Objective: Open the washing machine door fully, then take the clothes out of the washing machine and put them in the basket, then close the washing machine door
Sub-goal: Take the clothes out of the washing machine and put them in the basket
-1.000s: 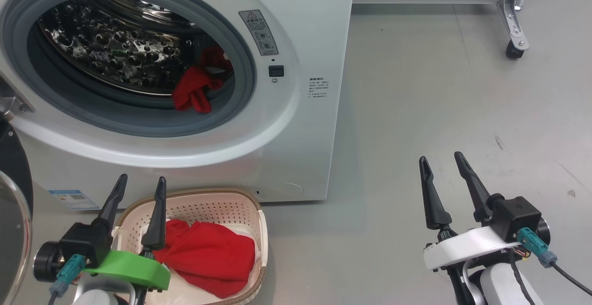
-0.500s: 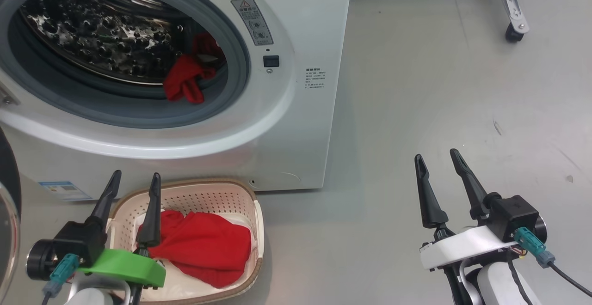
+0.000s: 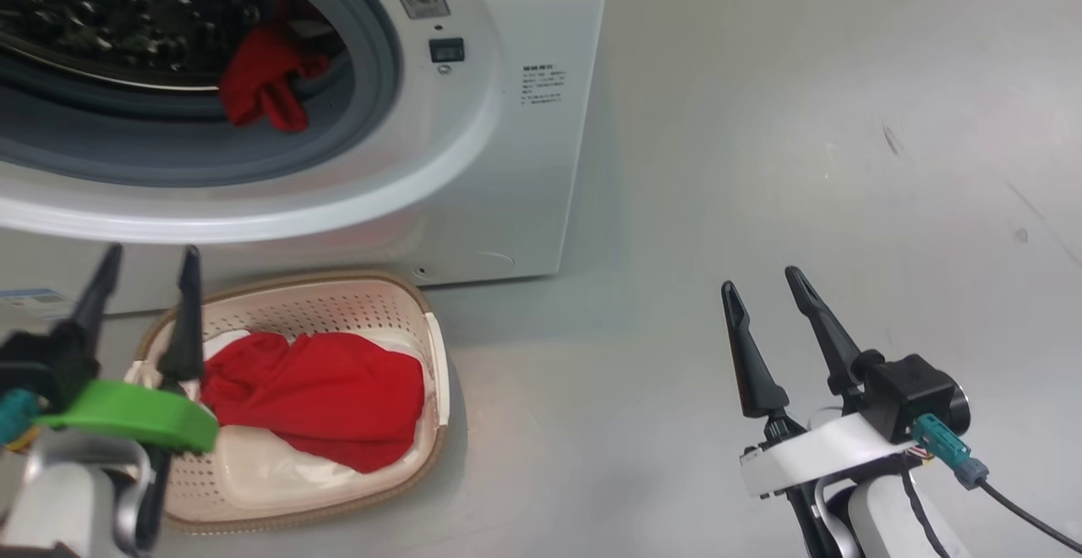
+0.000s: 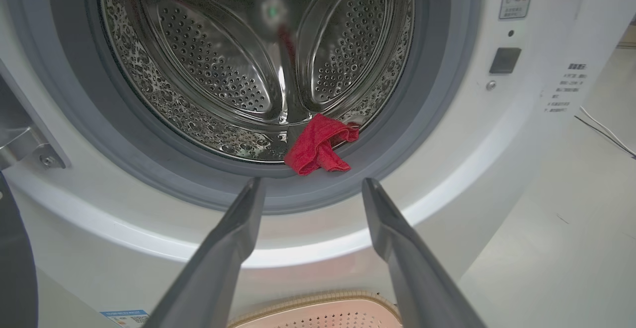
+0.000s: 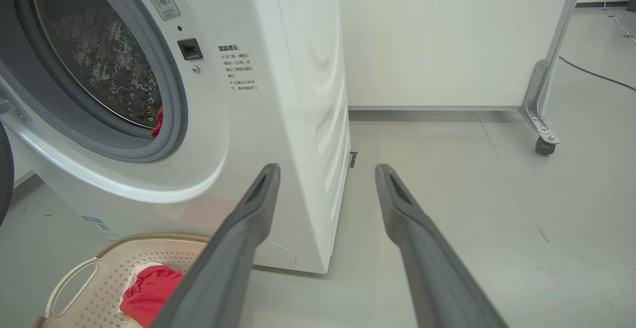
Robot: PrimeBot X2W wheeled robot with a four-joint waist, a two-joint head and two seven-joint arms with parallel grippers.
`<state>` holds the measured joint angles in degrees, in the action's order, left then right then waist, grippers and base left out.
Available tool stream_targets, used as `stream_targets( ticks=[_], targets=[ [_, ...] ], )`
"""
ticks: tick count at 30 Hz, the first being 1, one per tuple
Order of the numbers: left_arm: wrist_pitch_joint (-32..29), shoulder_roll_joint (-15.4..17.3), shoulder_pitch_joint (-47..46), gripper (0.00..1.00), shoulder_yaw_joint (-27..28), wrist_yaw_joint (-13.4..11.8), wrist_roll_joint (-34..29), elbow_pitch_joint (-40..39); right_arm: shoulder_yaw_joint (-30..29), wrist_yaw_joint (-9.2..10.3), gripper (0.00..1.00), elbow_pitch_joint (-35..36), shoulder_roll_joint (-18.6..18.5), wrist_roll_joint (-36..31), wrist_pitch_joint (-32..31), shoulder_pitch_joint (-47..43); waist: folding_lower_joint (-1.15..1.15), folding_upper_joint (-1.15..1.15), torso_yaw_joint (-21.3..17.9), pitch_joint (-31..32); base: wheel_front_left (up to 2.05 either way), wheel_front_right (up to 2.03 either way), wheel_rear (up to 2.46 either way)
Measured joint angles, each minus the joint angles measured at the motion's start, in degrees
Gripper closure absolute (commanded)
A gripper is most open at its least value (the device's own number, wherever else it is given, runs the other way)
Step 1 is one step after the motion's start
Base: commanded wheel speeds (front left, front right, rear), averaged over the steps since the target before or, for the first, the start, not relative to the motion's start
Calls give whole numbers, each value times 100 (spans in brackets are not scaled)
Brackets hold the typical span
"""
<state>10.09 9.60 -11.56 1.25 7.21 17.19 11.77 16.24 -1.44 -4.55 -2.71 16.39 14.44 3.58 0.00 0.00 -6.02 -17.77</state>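
Note:
The washing machine [image 3: 507,161] stands open, and a red piece of the clothes [image 3: 262,84] hangs over the grey ring at the drum's lower right. It is seen again as a red piece [image 4: 320,144] in the left wrist view. More red clothes [image 3: 321,397] lie in the cream basket [image 3: 435,347] on the floor in front of the machine. My left gripper [image 3: 150,252] is open and empty above the basket's left end, pointing at the drum [image 4: 223,69]. My right gripper [image 3: 761,281] is open and empty over bare floor to the right. A dark edge of the washing machine door [image 4: 15,268] shows at far left.
Grey floor [image 3: 803,161] stretches to the right of the machine. A metal frame leg on a caster [image 5: 544,144] stands at the back right by a white wall panel, with a cable [image 5: 596,74] on the floor behind it. The door hinge [image 4: 25,144] sits left of the drum opening.
The head camera has swung, so the whole picture has slid up and to the left. Both grippers stay open and empty. The clothes in the drum and the basket lie as before.

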Motion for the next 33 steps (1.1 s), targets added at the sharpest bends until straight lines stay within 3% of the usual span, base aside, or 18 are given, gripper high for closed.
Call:
stream_targets(
  ticks=[12, 24, 33],
  targets=[
    [-936, 569, -1307, 0, 442, 0, 508, 211, 416, 18, 0, 144, -2, 107, 0, 474, 0, 0, -479, -768, 0, 0, 0],
    [-2028, 1007, -2641, 0, 445, 0, 676, 768, 641, 214, 0, 240, -2, 229, 0, 777, 0, 0, -1091, -1346, 0, 0, 0],
    [-2455, 1213, -3370, 0, 487, -13, 676, 1251, 812, 363, 0, 260, -1, 422, 0, 899, 0, 0, -1481, -1632, 0, 0, 0]
  ],
)
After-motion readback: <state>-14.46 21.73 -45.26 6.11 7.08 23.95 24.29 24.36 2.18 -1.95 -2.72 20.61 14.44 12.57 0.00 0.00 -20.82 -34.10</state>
